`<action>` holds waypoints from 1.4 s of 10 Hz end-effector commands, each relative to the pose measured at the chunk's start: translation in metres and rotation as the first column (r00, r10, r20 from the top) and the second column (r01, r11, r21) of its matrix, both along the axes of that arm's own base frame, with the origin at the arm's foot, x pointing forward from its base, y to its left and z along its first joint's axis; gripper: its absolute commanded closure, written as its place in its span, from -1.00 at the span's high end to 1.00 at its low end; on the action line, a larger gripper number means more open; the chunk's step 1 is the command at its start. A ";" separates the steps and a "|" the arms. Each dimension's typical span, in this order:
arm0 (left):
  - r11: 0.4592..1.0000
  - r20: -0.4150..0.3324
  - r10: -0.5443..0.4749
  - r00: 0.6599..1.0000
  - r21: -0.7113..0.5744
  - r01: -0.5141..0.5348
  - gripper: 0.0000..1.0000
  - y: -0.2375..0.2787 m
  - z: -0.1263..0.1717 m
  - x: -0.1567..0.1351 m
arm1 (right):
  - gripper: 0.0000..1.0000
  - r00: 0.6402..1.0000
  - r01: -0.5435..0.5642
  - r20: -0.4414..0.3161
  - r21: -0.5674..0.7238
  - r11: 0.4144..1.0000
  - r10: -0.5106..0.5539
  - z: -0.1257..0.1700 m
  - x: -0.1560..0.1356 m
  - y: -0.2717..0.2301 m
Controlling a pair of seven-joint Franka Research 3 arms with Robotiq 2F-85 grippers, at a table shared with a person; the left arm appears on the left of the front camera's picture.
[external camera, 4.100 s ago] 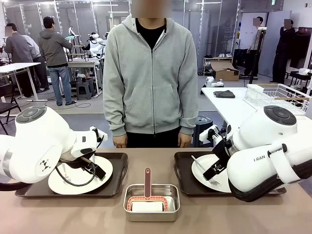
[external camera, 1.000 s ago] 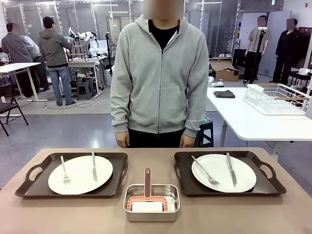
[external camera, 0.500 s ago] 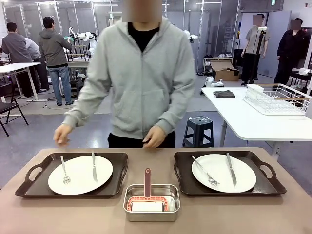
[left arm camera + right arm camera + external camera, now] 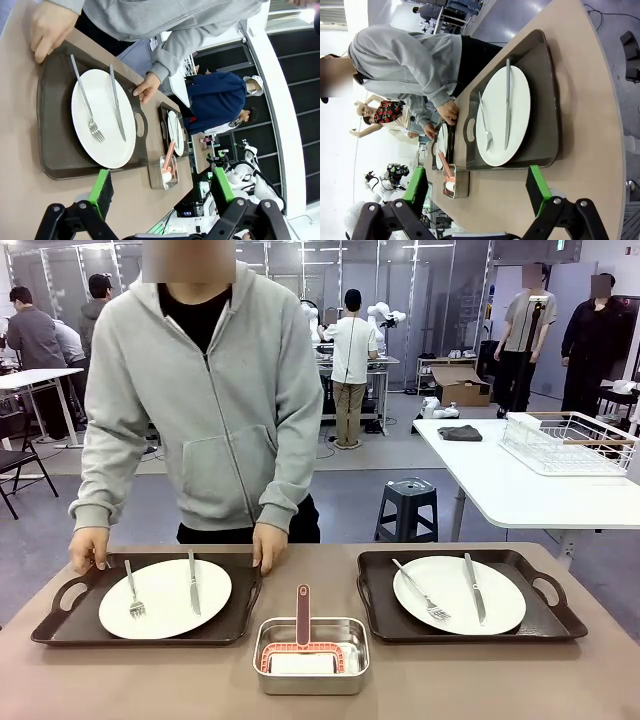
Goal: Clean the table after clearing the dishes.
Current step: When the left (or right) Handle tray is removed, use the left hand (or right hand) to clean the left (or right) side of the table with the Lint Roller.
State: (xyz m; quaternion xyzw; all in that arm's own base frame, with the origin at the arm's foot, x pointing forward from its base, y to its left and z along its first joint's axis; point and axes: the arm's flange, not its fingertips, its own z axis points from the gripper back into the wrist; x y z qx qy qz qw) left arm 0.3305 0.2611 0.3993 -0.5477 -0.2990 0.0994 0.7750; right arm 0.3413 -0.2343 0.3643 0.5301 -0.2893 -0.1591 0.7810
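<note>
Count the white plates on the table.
2. The left plate sits on the left tray, with the person's hands resting on its far rim. The right plate sits on the right tray. None seem hidden.

a person's one hand point(image 4: 49, 29) and other hand point(image 4: 146, 89) hold the rim of a dark tray point(image 4: 52, 130) bearing a white plate point(image 4: 106, 142), fork point(image 4: 88, 108) and knife point(image 4: 118, 107); the left gripper point(image 4: 161, 187) has its jaws wide apart.

Two trays point(image 4: 240, 625), two plates point(image 4: 162, 592), two forks point(image 4: 131, 590), two knives point(image 4: 193, 585), one steel pan point(image 4: 310, 687)
</note>
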 end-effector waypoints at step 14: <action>1.000 0.000 0.005 1.000 0.001 -0.005 1.00 0.002 0.000 -0.002 | 1.00 1.000 -0.004 0.001 -0.003 1.000 0.004 0.001 -0.003 -0.002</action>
